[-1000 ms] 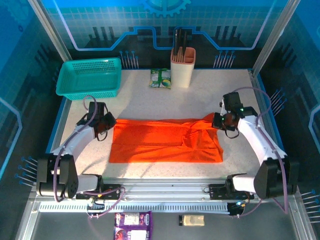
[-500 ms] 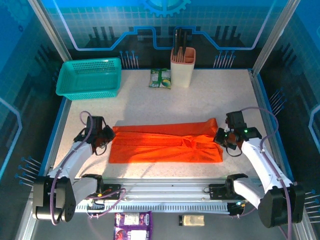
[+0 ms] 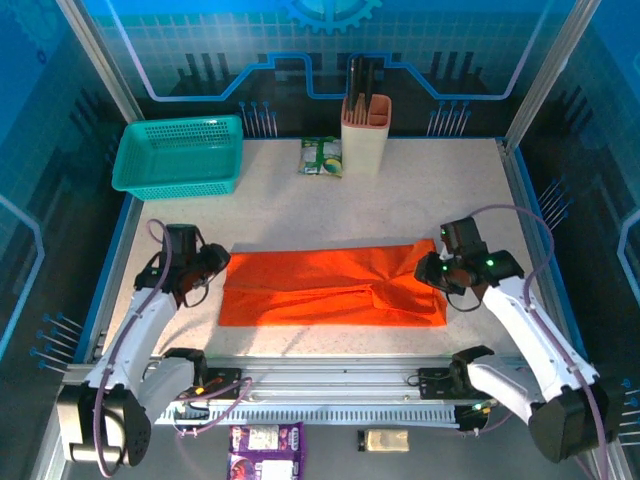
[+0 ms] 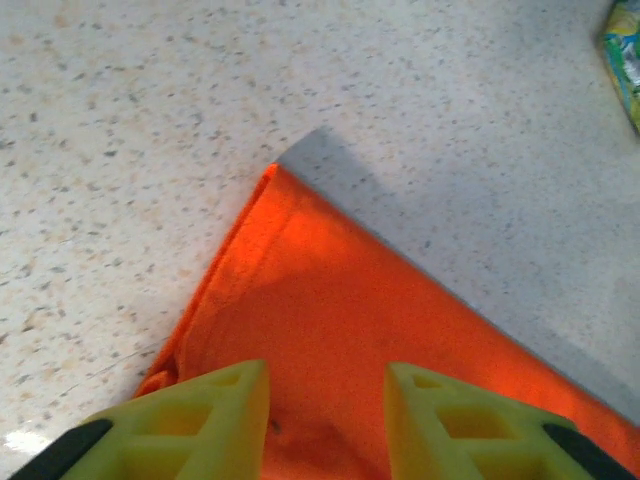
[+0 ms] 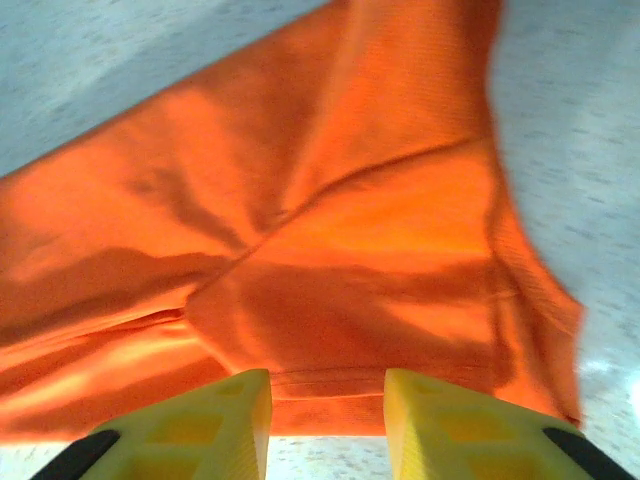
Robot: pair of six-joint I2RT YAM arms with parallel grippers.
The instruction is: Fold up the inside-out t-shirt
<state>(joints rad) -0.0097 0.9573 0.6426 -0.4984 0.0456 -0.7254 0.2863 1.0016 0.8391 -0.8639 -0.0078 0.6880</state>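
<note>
**Top external view: shirt lies as a strip, both grippers slack at its ends**

The inside-out t-shirt lies flat on the table, a little toward 6 o'clock from the middle. It forms a long orange band running from 9 to 3 o'clock. The left gripper sits at the 9 o'clock end and the right gripper at the 3 o'clock end. In the wrist views each has its jaws narrowly parted, with cloth beneath and nothing pinched.

The likeliest risk is a fingertip catching the top layer as an arm lifts off. The fingers hang well above the fabric, but a catch would drag the fold open. The 3 o'clock end is also uneven, and a further fold there could come out skewed.

The cloth is bright and soft, with a crisp corner at 9 o'clock. Diagonal creases and overlapping layers gather toward 3 o'clock.
</note>
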